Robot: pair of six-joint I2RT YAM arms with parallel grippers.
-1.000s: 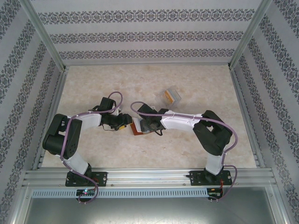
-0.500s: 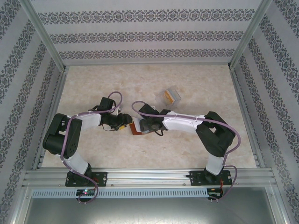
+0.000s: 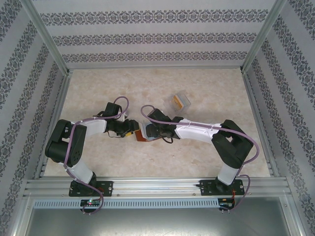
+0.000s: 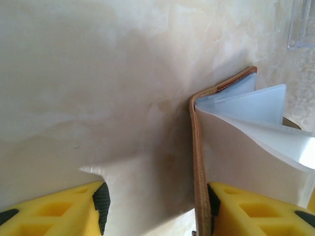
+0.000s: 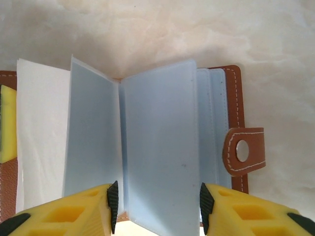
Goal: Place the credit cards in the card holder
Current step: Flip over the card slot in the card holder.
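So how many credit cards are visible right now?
1: an orange card in the clear box beyond the right arm. More may be hidden beneath it or in the card holder's sleeves.

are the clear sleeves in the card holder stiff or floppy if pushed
Probably floppy: the clear sleeves fan apart and curve instead of lying flat, so a push would likely bend them. They look smooth, so a grip may slip. The card holder looks thin and light, apt to shift on the table.

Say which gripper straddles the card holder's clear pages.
The right gripper: card holder pages lie between its fingers; the left gripper is at the brown cover's edge.
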